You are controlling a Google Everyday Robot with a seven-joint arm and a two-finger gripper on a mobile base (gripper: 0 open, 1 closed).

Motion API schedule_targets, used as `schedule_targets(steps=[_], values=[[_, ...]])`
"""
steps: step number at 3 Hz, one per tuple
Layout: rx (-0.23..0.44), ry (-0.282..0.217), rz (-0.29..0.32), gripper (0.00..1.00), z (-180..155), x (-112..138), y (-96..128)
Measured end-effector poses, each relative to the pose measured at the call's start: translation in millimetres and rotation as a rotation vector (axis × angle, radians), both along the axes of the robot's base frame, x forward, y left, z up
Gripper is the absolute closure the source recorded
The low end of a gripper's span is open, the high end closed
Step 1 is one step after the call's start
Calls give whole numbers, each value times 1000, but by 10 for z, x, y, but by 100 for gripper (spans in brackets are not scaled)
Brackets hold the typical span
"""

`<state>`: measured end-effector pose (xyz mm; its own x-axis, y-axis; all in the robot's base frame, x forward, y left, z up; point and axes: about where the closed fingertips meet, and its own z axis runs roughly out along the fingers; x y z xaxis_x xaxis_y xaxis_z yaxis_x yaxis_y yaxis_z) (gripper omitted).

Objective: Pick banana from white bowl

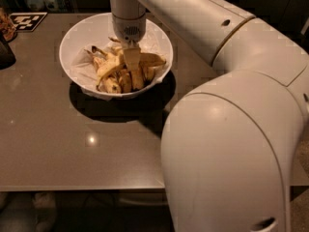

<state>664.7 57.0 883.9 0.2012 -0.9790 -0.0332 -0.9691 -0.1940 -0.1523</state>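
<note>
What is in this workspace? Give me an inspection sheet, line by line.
Surface: table, brown and glossy, with a spot of glare.
Job's things: white bowl on the table; banana lies in it beside other bananas.
Clutter: checkered tag at the far left corner; dark object at the left edge.
Grippers: end effector down inside the bowl, on the bananas.
Cables: nothing seen.
Surroundings: dark, too dim to tell.

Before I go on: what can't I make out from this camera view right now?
- Camera view: the gripper sits among the bananas in the white bowl. Its own body hides the contact, so which one it grips, if any, cannot be told.
- The arm covers the right side of the table.
- A dark object is cut off by the left edge.
</note>
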Motion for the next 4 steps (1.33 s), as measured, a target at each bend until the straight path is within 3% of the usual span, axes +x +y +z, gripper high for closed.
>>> schedule_targets(steps=[1,2,4], values=[[36,-40,-1,100,153,-49,18],[90,-77,-12,100,432,-268,-26],[155,-115,-22,100,950,-901,-156]])
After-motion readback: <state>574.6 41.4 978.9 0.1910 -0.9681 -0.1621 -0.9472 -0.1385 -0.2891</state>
